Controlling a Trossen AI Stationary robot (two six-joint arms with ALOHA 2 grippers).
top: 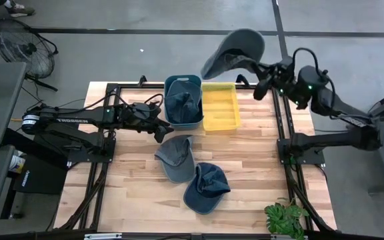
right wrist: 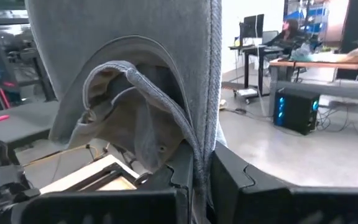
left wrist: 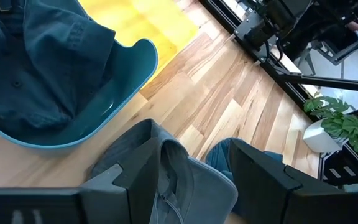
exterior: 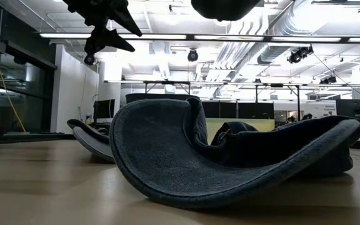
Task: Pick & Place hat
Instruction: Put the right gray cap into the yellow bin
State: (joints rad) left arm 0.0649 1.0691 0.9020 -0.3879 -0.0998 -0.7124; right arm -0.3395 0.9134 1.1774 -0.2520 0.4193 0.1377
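Observation:
My right gripper is shut on a grey cap, held high over the table's far edge, just beyond the yellow bin. The cap's bottom also shows at the top of the low view. My left gripper hovers open above a second grey cap lying flat on the table, both fingers well above it and not touching. A blue cap lies nearer the near edge, brim on the wood. A dark hat sits inside the teal bin. My right gripper pinches the grey cap by its brim, which stands edge-on between the two fingers. The fingers reach toward the table's left. The cap is lifted clear of everything, its hollow inside turned toward the wrist camera.
The teal bin and the yellow bin stand side by side at the table's far middle. A potted plant sits at the near right corner. Black frame rails run along both sides. Bare wood lies to the right of the caps.

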